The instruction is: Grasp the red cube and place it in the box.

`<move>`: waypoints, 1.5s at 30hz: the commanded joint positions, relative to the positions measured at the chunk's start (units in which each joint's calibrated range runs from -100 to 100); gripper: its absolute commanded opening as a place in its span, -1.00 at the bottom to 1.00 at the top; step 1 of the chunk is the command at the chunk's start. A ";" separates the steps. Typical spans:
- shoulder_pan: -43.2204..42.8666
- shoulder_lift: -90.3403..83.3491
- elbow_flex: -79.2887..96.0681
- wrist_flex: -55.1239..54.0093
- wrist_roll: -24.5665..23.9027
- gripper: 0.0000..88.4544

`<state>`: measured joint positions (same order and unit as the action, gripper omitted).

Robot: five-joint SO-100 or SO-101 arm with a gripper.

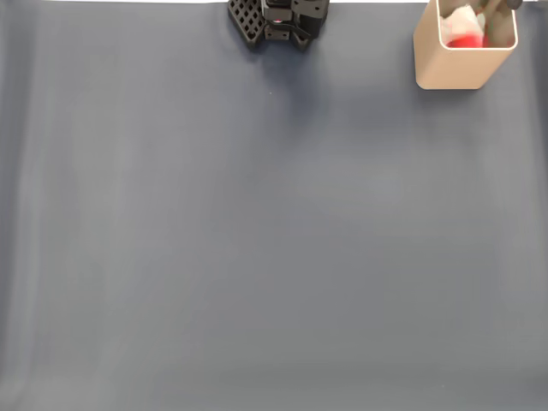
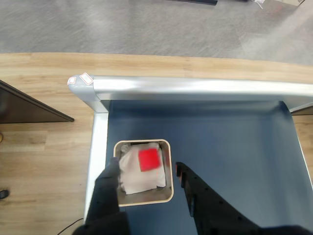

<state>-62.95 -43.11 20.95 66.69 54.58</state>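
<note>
We see red cube [image 2: 149, 159] lying inside box [image 2: 168, 172] on crumpled white paper [image 2: 134, 176]; jaws spread wide above, empty, straddling box on desk [image 2: 234, 142].

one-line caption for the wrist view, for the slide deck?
Open pincer above the beige box, red cube lying inside on crumpled white padding.

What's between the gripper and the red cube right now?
Nothing solid, in the wrist view: the open gripper hangs above the box, and the red cube lies inside on crumpled white paper.
</note>
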 commanded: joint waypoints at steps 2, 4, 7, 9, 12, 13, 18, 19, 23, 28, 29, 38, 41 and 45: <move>1.00 -2.80 -0.16 -1.98 0.54 -0.04; 1.36 -3.06 0.47 -3.21 0.68 0.02; 1.71 -3.40 1.39 -4.36 0.88 0.09; 1.71 -3.84 2.02 -4.94 0.93 0.12; 1.71 -4.10 2.66 -5.84 0.93 0.14; 1.71 -4.10 2.75 -5.84 0.93 0.14; 1.50 -4.36 3.21 -5.92 0.83 0.16; 1.43 -4.44 3.48 -6.00 0.83 0.16; 1.43 -4.96 4.03 -6.41 0.88 0.16; 1.43 -5.57 5.03 -7.07 1.07 0.15; 1.43 -5.65 5.22 -7.24 1.12 0.13; 3.41 -6.17 6.22 -7.73 0.78 -0.53; 5.40 -6.52 6.22 -6.99 0.78 -0.75; 10.51 -7.30 6.22 -6.66 0.98 -0.99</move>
<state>-56.18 -48.19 27.41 59.87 55.51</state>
